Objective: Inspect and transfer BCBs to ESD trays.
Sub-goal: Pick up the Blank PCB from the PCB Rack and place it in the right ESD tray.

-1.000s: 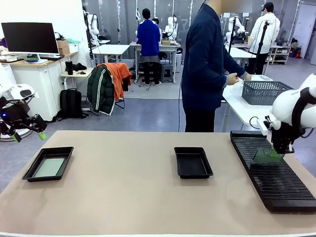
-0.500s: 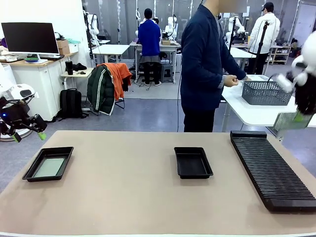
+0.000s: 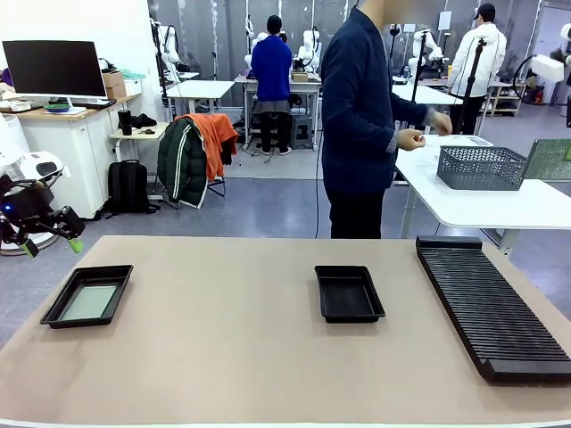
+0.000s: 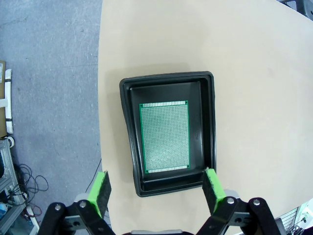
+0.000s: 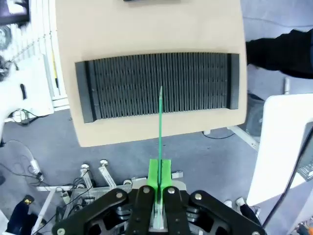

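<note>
Your left gripper (image 4: 156, 192) is released, its green pads (image 4: 100, 192) spread wide and touching nothing. It hangs above the left tray (image 4: 128, 147) at the table's left end, with the tray's near rim lying between the pads in the wrist view. A board (image 4: 164, 137) lies flat on that tray's floor, its sides roughly parallel to the tray's walls.

Your right gripper (image 5: 159, 188) is clenched on a second board (image 5: 160, 127), which you see edge-on as a thin green line standing straight out from between the fingers. It is held in the air, well above the rack (image 5: 122, 88) and clear of it. In the front view it shows at the right edge, up at the height of the basket (image 3: 477, 168).

On the tan table (image 3: 223, 357), the middle tray (image 3: 319, 294) sits with nothing in it, well apart from the left tray. The long black ribbed rack lies along the right side, its slots bare.

Past the far edge, a person (image 3: 357, 116) in a dark top stands turned towards a white table (image 3: 464, 205) that carries the grey mesh basket, hands raised near it. Farther back you have a monitor (image 3: 53, 67) on a desk at the left and an orange-lined jacket (image 3: 201, 147) draped over a chair.
</note>
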`<state>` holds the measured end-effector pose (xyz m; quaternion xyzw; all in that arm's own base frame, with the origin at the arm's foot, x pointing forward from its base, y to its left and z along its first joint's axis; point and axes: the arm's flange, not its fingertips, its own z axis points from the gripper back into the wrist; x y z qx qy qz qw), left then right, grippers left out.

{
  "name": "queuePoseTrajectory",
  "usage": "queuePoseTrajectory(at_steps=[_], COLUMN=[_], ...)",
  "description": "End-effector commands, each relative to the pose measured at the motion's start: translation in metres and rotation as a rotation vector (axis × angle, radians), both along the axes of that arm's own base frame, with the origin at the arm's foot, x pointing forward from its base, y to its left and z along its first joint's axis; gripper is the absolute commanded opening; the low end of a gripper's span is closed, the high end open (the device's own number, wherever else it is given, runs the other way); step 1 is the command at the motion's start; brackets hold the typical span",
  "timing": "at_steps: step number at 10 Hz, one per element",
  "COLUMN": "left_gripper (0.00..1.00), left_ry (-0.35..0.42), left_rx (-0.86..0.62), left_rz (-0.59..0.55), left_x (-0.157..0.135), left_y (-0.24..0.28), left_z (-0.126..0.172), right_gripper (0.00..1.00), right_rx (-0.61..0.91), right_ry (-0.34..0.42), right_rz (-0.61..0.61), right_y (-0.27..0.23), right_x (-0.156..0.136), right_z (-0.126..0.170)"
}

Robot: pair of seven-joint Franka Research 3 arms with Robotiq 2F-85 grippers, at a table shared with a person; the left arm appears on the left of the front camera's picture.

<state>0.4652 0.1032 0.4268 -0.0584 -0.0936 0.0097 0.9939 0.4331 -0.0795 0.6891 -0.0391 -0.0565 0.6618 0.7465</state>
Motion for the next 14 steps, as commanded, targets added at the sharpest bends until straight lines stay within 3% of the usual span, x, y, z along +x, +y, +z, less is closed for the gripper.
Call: queuePoseTrajectory(at_steps=[1,3,4,11,12,14], left_gripper=[1.00,1.00,1.00,1.00,1.00,1.00], left_ry=[-0.004,-0.004,-0.004,-0.004,-0.004,-0.004], left_rx=[-0.001,-0.001,-0.001,-0.001,-0.001,-0.001], left_rz=[0.006,0.006,0.006,0.006,0.006,0.006], left_x=[0.000,0.000,0.000,0.000,0.000,0.000], left_y=[0.001,0.001,0.001,0.001,0.001,0.001], left_z=[-0.001,-0.001,-0.001,-0.001,-0.001,-0.001], right_gripper=[0.02,0.02,0.02,0.02,0.02,0.02], right_rx=[0.031,0.029,0.010,0.011,0.073,0.194], right_ry=[0.028,0.031,0.014,0.016,0.057,0.162], right_rz=[-0.042,-0.082,-0.024,-0.038,-0.195,-0.370], right_y=[0.006,0.007,0.002,0.001,0.011,0.044], right_x=[0.007,0.006,0.000,0.002,0.004,0.005], right_z=[0.012,0.017,0.013,0.014,0.007,-0.026])
